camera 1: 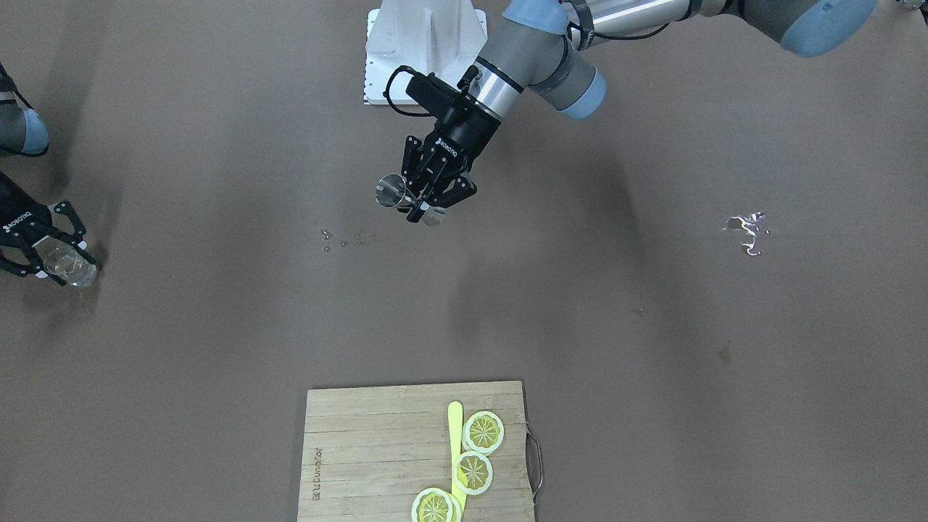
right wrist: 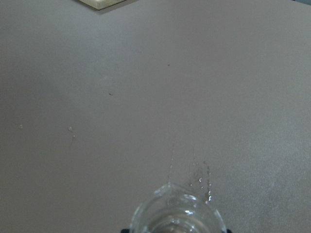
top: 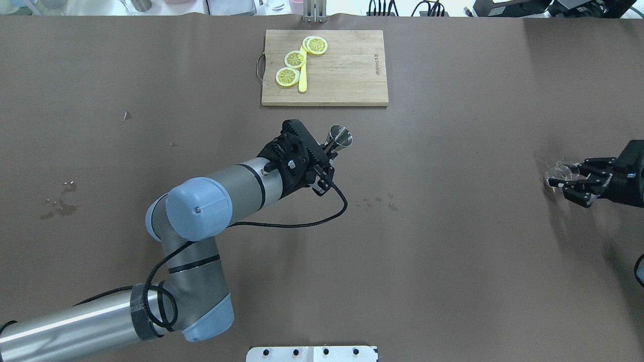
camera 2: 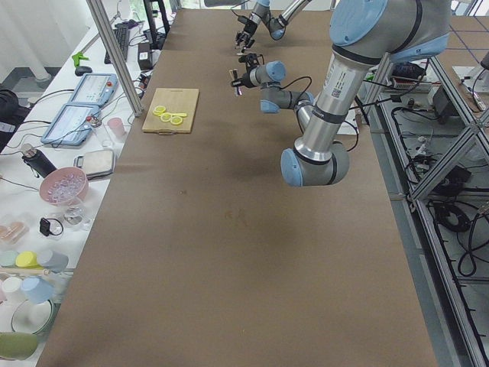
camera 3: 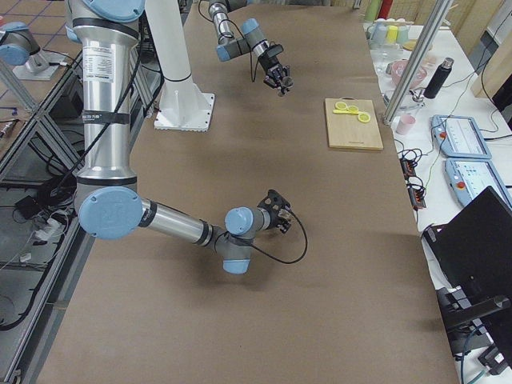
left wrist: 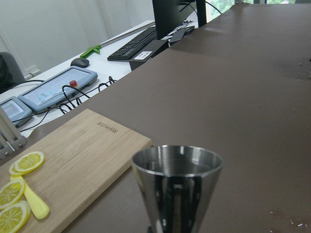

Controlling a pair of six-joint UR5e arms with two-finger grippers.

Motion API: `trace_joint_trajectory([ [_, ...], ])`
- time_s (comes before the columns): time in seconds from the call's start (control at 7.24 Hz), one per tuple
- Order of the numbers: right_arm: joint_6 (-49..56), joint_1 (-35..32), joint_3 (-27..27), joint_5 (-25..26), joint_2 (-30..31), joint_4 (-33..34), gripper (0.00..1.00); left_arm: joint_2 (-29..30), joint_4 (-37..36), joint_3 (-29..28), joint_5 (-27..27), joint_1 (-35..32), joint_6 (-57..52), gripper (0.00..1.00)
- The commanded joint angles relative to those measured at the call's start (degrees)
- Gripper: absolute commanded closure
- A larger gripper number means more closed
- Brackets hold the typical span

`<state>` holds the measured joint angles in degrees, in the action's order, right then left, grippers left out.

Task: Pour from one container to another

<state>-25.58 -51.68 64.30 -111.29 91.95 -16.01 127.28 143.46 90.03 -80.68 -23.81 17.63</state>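
Looking across from the operators' side, the left end effector [camera 1: 419, 206] is clamped at the waist of a steel jigger [camera 1: 391, 191], which is tipped so its wider mouth faces the view's left, over the middle of the brown surface [camera 1: 652, 377]. Far off at the left edge, the right end effector [camera 1: 64, 262] is closing around a clear glass [camera 1: 72, 271] with liquid in it. A few droplets [camera 1: 341, 238] lie near the jigger, and a shiny spill [camera 1: 747, 228] sits well apart on the other side. A wooden cutting board [camera 1: 362, 449] at the near edge carries lemon slices [camera 1: 483, 432] and a yellow stick [camera 1: 454, 424]. From over the robot's shoulders, the jigger's mouth points toward the board, and the glass is at the far right of the surface. Both side views show the two arms well apart along the surface, too small to tell more. The left wrist camera has the jigger's open rim close up, with the board and slices beyond it. The right wrist camera looks down into the glass, with drops just ahead of its rim.
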Motion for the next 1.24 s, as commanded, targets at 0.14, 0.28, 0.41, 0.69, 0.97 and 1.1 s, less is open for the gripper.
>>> trace_joint_trajectory([
  [0.14, 0.01, 0.18, 0.12, -0.07, -0.55, 0.10, 0.78, 6.21, 6.13, -10.73, -14.02, -6.58, -4.34, 1.00],
  [0.28, 0.18, 0.18, 0.82, -0.77, -0.89, 0.45, 1.00, 7.71, 6.13, -12.93, -18.07, -8.25, -5.84, 1.00],
  [0.41, 0.53, 0.18, 1.87, -0.86, -0.90, 1.15, 1.00, 9.12, 6.57, -15.21, -21.24, -9.75, -10.64, 1.00],
  [0.69, 0.71, -1.21, 3.63, -5.57, -1.33, 4.20, 1.00, 10.53, 16.79, -22.14, -23.65, -10.03, -11.21, 1.00],
  [0.97, 1.93, -3.16, 9.76, -7.72, -3.53, 14.72, 1.00, 10.89, 23.42, -25.07, -24.09, -9.94, -11.13, 1.00],
  [1.1, 5.94, -3.51, 14.67, -7.98, -4.06, 22.00, 1.00, 11.06, 24.93, -25.25, -24.09, -9.85, -10.95, 1.00],
])
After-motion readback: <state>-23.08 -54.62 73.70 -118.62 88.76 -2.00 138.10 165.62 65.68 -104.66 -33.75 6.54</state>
